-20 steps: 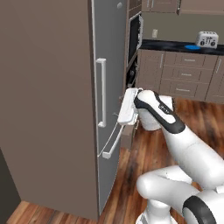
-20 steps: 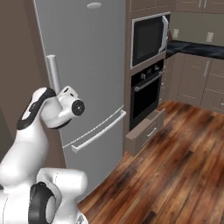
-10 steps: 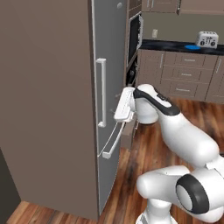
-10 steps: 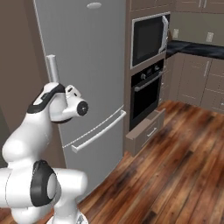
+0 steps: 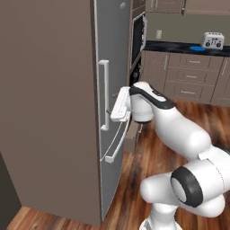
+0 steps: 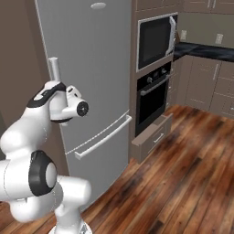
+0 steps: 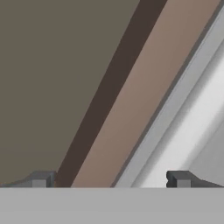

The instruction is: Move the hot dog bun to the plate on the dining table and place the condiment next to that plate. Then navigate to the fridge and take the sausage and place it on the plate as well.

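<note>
In the left base view, the gripper (image 5: 114, 107) is seen at centre frame, just right of the fridge's upper door handle (image 5: 104, 94), a bar running vertically; the forearm slants up to it from the lower right. In the right base view, the fridge (image 6: 98, 68) is shut, so the sausage is judged to be inside, unseen. In the hand view, the fingertips (image 7: 178, 178) stand wide apart, nothing between them, the pale handle slanting at right.
</note>
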